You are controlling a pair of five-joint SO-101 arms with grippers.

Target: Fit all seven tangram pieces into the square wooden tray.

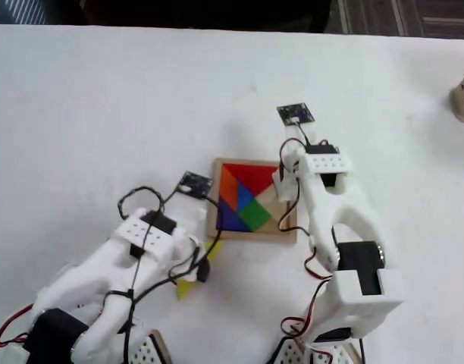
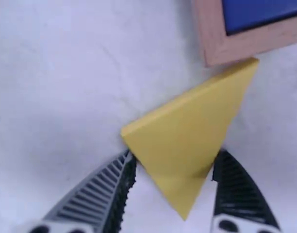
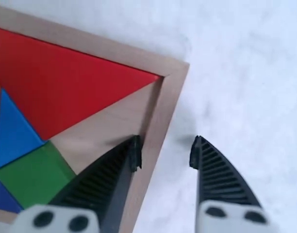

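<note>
- The yellow triangle (image 2: 187, 145) lies on the table (image 1: 103, 98), at about 7 o'clock from the tray (image 1: 251, 236). One of its corners touches the tray's outer corner.
- The left gripper (image 2: 173, 160) has its jaws pressed on two sides of the yellow triangle, near one point. It looks like it is holding it. The grip is on slanted sides, so I think the triangle could squirt out or spin when it goes up.
- If the triangle gets pushed along and not lifted, its corner could bump the tray and shove it. Then the pieces inside could shake loose.
- The tray has one bare spot (image 3: 105, 131), a triangle of wood on its 3 o'clock side, next to the red piece (image 3: 66, 82). The yellow triangle must be turned the right way to drop in. If it is crooked, it could sit on top of the red piece or on the rim.
- The right gripper (image 3: 165, 148) has its jaws a little apart and holds nothing. One jaw is over the bare spot and the other is outside the rim. It is in the way, so the two grippers could bump there.
</note>
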